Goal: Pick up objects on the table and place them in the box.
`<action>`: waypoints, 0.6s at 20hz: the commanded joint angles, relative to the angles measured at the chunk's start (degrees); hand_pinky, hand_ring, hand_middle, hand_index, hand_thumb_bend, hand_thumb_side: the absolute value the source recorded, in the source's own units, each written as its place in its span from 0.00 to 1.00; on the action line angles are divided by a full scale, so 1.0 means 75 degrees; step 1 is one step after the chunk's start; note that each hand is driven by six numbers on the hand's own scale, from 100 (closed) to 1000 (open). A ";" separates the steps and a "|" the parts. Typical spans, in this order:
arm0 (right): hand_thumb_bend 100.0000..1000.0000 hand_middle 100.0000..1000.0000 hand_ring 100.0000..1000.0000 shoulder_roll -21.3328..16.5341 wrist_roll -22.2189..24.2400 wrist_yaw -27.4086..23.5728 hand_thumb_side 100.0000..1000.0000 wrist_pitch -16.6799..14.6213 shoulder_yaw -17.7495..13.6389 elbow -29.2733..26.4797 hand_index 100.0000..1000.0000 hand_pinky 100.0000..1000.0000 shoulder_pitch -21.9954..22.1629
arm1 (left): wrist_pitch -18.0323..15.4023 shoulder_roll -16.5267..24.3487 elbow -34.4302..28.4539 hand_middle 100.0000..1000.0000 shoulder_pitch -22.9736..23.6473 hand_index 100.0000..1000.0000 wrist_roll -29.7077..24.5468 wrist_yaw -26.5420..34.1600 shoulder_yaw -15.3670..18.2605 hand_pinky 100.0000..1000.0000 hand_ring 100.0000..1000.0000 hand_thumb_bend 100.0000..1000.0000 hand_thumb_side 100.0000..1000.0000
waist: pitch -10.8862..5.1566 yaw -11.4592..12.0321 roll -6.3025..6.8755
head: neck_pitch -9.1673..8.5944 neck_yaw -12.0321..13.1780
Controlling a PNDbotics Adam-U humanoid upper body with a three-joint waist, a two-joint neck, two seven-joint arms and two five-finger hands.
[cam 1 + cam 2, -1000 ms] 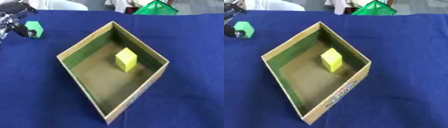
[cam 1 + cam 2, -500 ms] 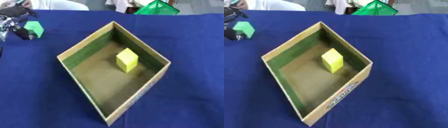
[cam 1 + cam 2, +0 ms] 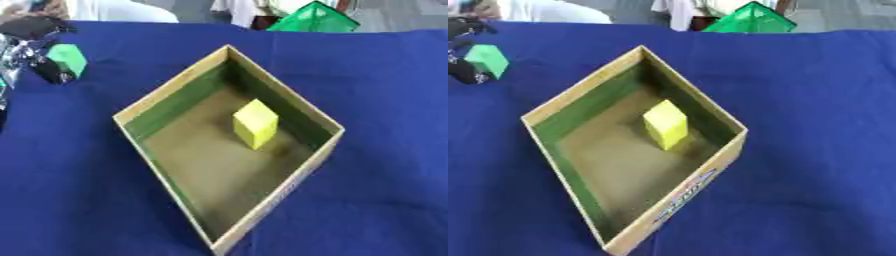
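Note:
An open cardboard box (image 3: pixel 177 94) with green inner walls sits cornerwise in the middle of the blue table. A yellow block (image 3: pixel 255 123) stands inside it, near the far right wall. At the far left a green block (image 3: pixel 68 59) is in my left hand (image 3: pixel 49 71). The black and silver fingers curl round it from below and behind. Whether the block rests on the cloth or is lifted off it, I cannot tell. The hand and block are apart from the box, to the left of its far corner. My right hand shows in no view.
The blue cloth (image 3: pixel 385 90) covers the whole table. A green see-through container (image 3: pixel 752 18) stands at the table's far edge, right of centre. A person in white shows beyond the far edge.
The green block has tilted a little in my left hand, whose fingers have shifted around it. The box and the yellow block have not moved.

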 commanded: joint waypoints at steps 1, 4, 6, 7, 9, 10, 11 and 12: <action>0.02 0.63 0.80 -0.0254 0.0020 -0.0076 1.00 -0.0014 -0.0063 -0.0032 0.79 0.79 -0.0147 | 0.0086 0.0314 -0.0015 0.89 -0.0151 0.95 -0.0030 -0.0069 0.0121 0.79 0.89 0.30 0.00 | -0.0149 -0.0006 0.0000 | -0.0110 0.0007; 0.04 0.62 0.80 -0.0291 0.0024 -0.0093 1.00 -0.0014 -0.0068 -0.0003 0.79 0.79 -0.0159 | 0.0147 0.0362 0.0006 0.89 -0.0141 0.95 -0.0047 -0.0055 0.0150 0.79 0.89 0.30 0.00 | -0.0104 0.0007 -0.0023 | -0.0121 0.0002; 0.04 0.62 0.80 -0.0305 0.0028 -0.0103 1.00 -0.0019 -0.0067 0.0008 0.79 0.79 -0.0173 | 0.0186 0.0392 0.0008 0.89 -0.0140 0.95 -0.0027 -0.0028 0.0174 0.78 0.89 0.29 0.00 | -0.0074 0.0018 -0.0038 | -0.0147 0.0008; 0.04 0.62 0.80 -0.0314 0.0034 -0.0109 1.00 -0.0019 -0.0065 0.0015 0.79 0.79 -0.0179 | 0.0206 0.0410 0.0010 0.89 -0.0139 0.95 -0.0013 -0.0008 0.0186 0.78 0.89 0.29 0.00 | -0.0054 0.0024 -0.0046 | -0.0166 0.0025; 0.04 0.62 0.80 -0.0326 0.0049 -0.0126 1.00 -0.0018 -0.0062 0.0029 0.79 0.79 -0.0188 | 0.0236 0.0444 0.0004 0.88 -0.0136 0.95 0.0046 0.0044 0.0209 0.78 0.89 0.28 0.00 | -0.0014 0.0029 -0.0060 | -0.0216 0.0061; 0.04 0.62 0.80 -0.0332 0.0057 -0.0133 1.00 -0.0017 -0.0060 0.0035 0.79 0.79 -0.0192 | 0.0246 0.0458 -0.0001 0.88 -0.0132 0.95 0.0085 0.0076 0.0218 0.78 0.89 0.28 0.00 | 0.0002 0.0028 -0.0066 | -0.0239 0.0067; 0.04 0.62 0.80 -0.0340 0.0066 -0.0139 1.00 -0.0015 -0.0058 0.0043 0.79 0.79 -0.0197 | 0.0258 0.0471 -0.0002 0.88 -0.0131 0.94 0.0119 0.0106 0.0227 0.77 0.88 0.27 0.00 | 0.0022 0.0026 -0.0074 | -0.0262 0.0068; 0.04 0.62 0.80 -0.0348 0.0075 -0.0146 1.00 -0.0014 -0.0056 0.0051 0.79 0.79 -0.0203 | 0.0268 0.0481 0.0001 0.88 -0.0131 0.94 0.0148 0.0137 0.0233 0.77 0.88 0.27 0.00 | 0.0038 0.0024 -0.0080 | -0.0279 0.0071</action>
